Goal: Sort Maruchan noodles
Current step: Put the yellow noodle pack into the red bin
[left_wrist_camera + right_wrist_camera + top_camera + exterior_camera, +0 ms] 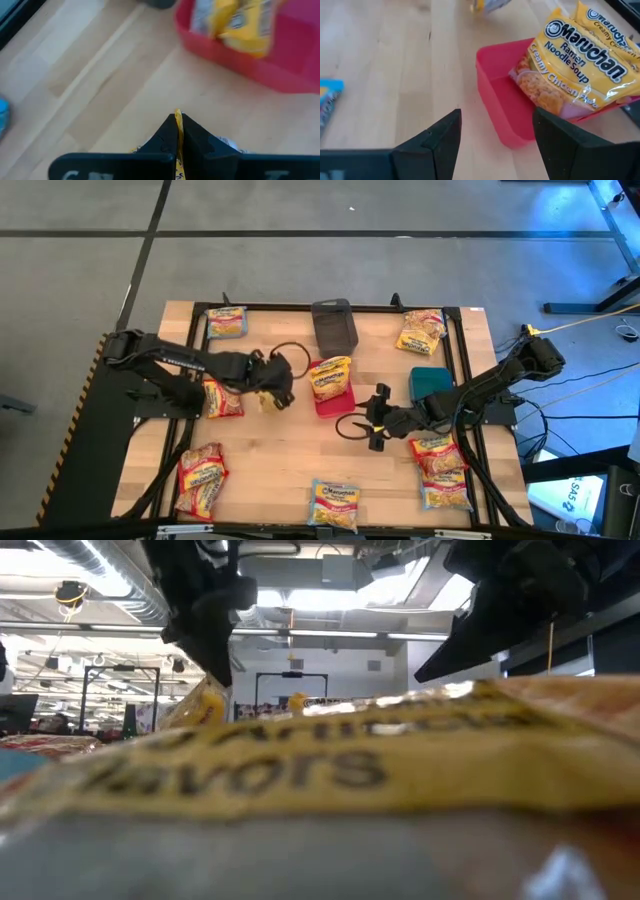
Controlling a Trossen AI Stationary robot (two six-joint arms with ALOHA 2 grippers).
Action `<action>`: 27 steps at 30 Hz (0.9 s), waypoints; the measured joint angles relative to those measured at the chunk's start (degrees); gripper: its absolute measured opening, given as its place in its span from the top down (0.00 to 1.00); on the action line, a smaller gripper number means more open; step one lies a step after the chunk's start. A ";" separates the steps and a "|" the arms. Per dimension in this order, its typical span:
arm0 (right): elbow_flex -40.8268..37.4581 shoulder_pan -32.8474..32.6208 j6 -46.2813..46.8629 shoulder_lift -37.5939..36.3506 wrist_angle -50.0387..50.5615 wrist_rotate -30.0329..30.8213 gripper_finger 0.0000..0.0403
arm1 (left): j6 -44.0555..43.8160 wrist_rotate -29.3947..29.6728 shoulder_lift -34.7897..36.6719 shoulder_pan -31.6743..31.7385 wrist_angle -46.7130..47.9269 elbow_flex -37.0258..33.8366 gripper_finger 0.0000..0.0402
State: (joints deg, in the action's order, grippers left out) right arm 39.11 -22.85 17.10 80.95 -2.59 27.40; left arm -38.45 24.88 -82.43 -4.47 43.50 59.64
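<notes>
Two grippers work mid-table: the left gripper pinches a yellow Maruchan noodle packet by its thin edge at nine o'clock of the red bin, a light, crinkly, likely slippery thing, while the right gripper hovers open.

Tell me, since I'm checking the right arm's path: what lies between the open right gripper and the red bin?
Only bare wooden table. The right wrist view shows nothing between the right gripper and the red bin, which holds Maruchan packets.
</notes>
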 joint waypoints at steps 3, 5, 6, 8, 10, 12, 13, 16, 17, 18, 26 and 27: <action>0.00 0.00 2.83 0.00 -1.53 0.30 0.46 | -1.61 0.99 0.00 -3.17 -1.68 0.00 1.00; 0.01 0.00 3.57 0.52 -2.97 0.02 0.45 | -2.14 1.71 0.00 -5.08 -2.65 0.00 1.00; 0.02 0.00 3.86 1.00 -3.78 -0.09 0.43 | -2.51 2.09 0.00 -6.00 -3.38 0.00 1.00; 0.02 0.00 3.97 2.38 -6.33 -0.18 0.39 | -3.09 3.27 0.00 -7.76 -4.80 0.00 1.00; 0.04 0.00 4.14 4.15 -9.57 -0.44 0.33 | -3.18 4.45 0.00 -9.52 -6.72 0.00 1.00; 0.04 0.00 4.82 6.18 -13.36 -0.58 0.27 | -3.20 5.64 0.00 -11.29 -9.05 0.00 1.00; 0.04 0.00 5.11 7.07 -15.29 -1.04 0.24 | -3.16 6.31 0.00 -12.13 -10.19 0.00 1.00; 0.05 0.00 5.21 9.05 -21.04 -2.13 0.18 | -2.29 9.42 -0.36 -14.58 -13.87 0.00 1.00; 0.06 0.00 5.21 9.51 -22.33 -2.04 0.17 | -1.80 10.48 -0.75 -15.31 -15.30 0.00 1.00; 0.04 0.00 5.28 9.97 -23.78 -1.82 0.16 | -1.43 11.24 -0.95 -15.99 -16.26 0.00 1.00; 0.04 0.00 8.38 12.11 -32.24 0.79 0.19 | -0.38 18.20 -1.81 -20.43 -21.62 -0.02 1.00; 0.04 0.00 8.45 12.31 -33.29 1.51 0.19 | -0.38 18.98 -2.44 -20.57 -22.77 0.14 1.00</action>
State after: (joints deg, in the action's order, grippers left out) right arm 39.16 -22.85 25.54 93.26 -35.88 28.91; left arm -38.83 43.87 -84.88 -25.04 20.73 59.78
